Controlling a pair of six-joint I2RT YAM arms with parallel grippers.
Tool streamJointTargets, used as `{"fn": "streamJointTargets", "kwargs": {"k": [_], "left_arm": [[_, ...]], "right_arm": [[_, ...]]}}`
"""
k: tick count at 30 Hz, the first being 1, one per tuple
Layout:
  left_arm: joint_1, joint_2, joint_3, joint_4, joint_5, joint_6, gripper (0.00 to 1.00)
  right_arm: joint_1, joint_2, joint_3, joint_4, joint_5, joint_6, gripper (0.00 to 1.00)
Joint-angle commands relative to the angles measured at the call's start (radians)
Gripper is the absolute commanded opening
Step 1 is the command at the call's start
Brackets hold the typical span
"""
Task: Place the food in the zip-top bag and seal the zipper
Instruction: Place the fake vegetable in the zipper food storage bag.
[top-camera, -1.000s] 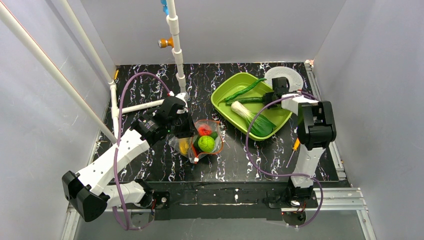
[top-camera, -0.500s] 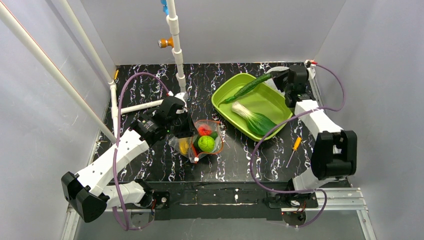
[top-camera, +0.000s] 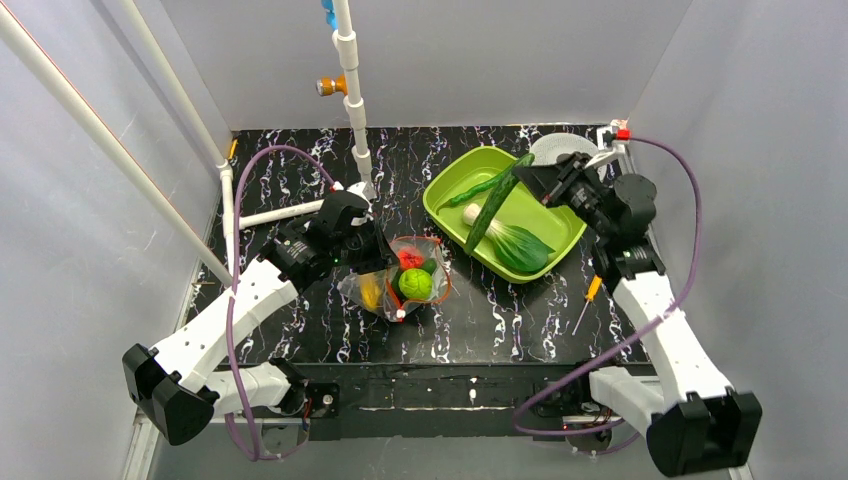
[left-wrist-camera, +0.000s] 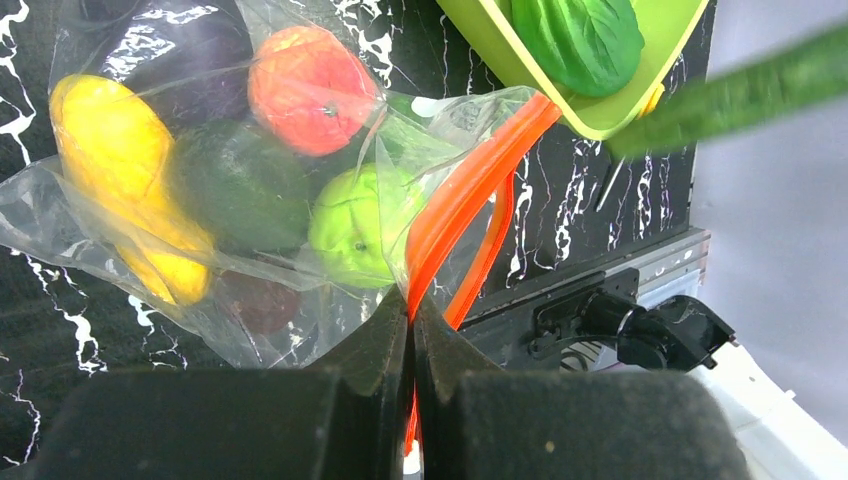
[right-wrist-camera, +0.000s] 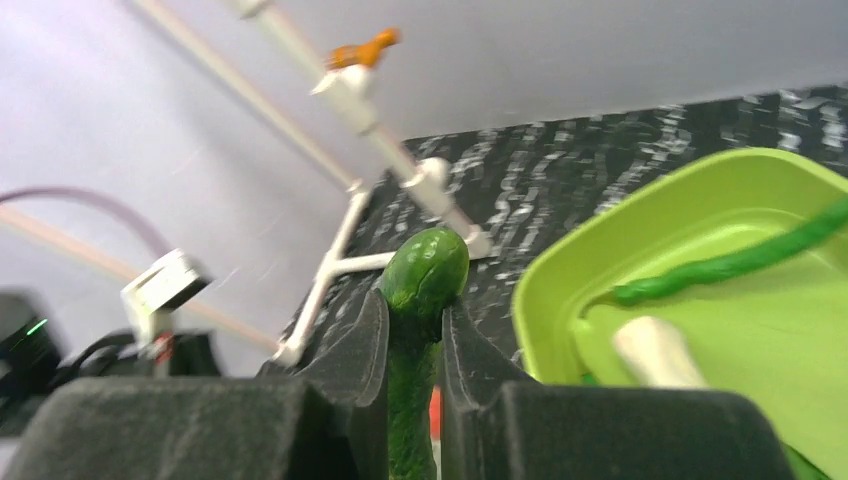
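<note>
Lime-green tray (top-camera: 550, 205) on the black marbled table (top-camera: 470, 320) — white disc (top-camera: 556, 147) behind, orange-handled screwdriver (top-camera: 588, 303) beside.

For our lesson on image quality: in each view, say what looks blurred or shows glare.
Top external: sharp, evenly lit. Left wrist: the cucumber is a soft blurred streak; the zip-top bag has pale sheen on its creases. Right wrist: the white pipes and lime-green tray behind are smeared.
</note>
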Motion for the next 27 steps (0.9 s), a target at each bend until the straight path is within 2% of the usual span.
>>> {"fn": "streamJointTargets", "kwargs": {"k": [1, 5, 8, 10, 12, 16, 25, 27], "left_arm": [[0.006, -0.021, 0.008, 0.017, 0.016, -0.020, 0.00], [0.006, -0.021, 0.009, 0.028, 0.016, -0.033, 0.00], [0.007, -0.023, 0.008, 0.042, 0.023, -0.051, 0.00], [0.006, -0.026, 0.008, 0.051, 0.030, -0.067, 0.00], [0.006, -0.029, 0.008, 0.058, 0.040, -0.084, 0.00], [0.007, -0.037, -0.005, 0.074, 0.056, -0.119, 0.00], [0.007, -0.057, -0.067, 0.138, 0.069, -0.222, 0.00], [0.008, -0.056, -0.080, 0.159, 0.080, -0.244, 0.00]], "right_arm": [[0.008, -0.138, -0.060, 0.183, -0.244, 0.032, 0.01], [0.058, -0.211, -0.135, 0.332, -0.274, 0.088, 0.01], [0.147, -0.193, -0.164, 0.415, -0.248, 0.132, 0.01], [0.203, -0.159, -0.201, 0.546, -0.211, 0.182, 0.01], [0.251, -0.118, -0.241, 0.676, -0.156, 0.225, 0.01], [0.330, -0.039, -0.306, 0.821, 0.004, 0.256, 0.01], [0.407, 0.104, -0.451, 0.962, 0.271, 0.296, 0.01], [0.412, 0.148, -0.480, 1.040, 0.303, 0.298, 0.01]]}}
